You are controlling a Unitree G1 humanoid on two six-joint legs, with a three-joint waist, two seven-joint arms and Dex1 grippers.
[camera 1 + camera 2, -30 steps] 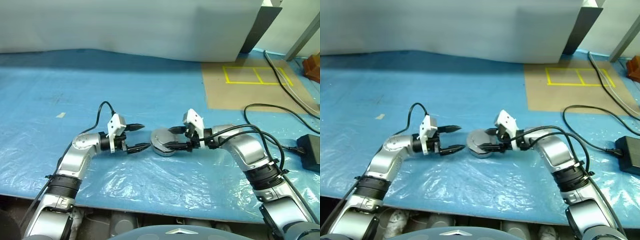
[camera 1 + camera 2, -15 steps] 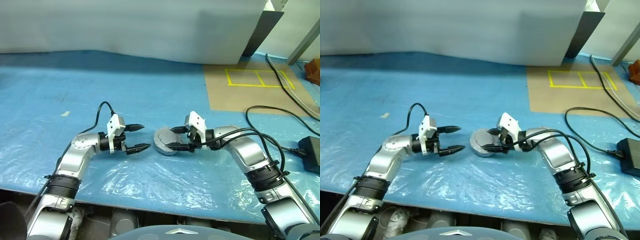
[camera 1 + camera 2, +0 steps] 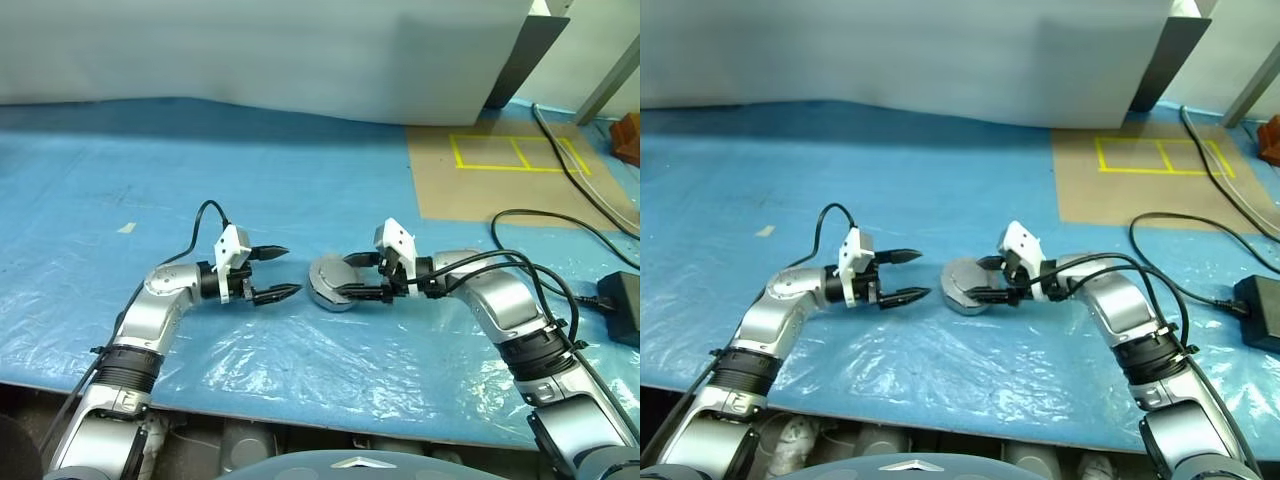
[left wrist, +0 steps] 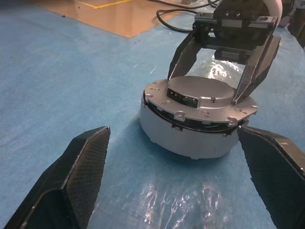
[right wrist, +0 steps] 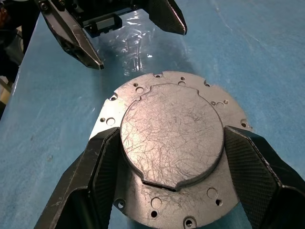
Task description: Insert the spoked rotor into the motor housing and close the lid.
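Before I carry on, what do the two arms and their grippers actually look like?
Both arms are silver-grey metal with black ribbed bands at the forearm joints. Each wrist carries a white block, and black cables loop along them. The left gripper and right gripper each have two black pointed fingers with finely textured inner pads.

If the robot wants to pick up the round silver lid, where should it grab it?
Probably by the raised round centre, on two opposite sides. The lid sits, scratched face up, on the motor housing, so its raised centre offers a hold. The right gripper already straddles it with a finger on each side. The left gripper hangs open beside it, apart.
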